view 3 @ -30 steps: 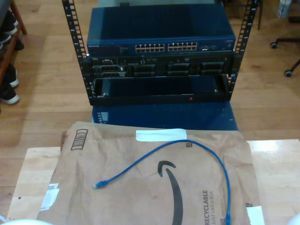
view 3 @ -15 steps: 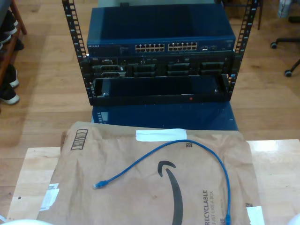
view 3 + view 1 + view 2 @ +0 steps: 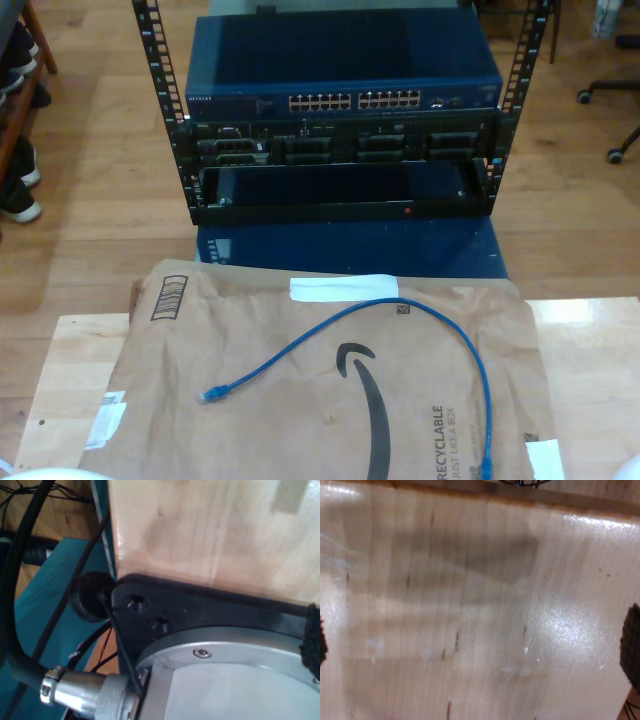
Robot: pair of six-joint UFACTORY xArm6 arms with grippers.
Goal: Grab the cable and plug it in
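**Cable lying loose, nothing grasped yet**

Neither wrist view lets me tell whether my first or second end effector is released or clenched. On the bench (image 3: 585, 350), the cable (image 3: 400, 312) arcs across a brown paper mailer (image 3: 250, 340), one plug (image 3: 208, 396) toward the exterior view's left, the other (image 3: 487, 467) at its near edge. Thin, bright blue and limp, it could slide or twist during grasping, arriving misaligned at the switch ports (image 3: 355, 100) beyond

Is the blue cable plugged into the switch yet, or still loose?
Loose. The cable lies curved on the brown paper mailer; both plugs rest there, away from the switch.
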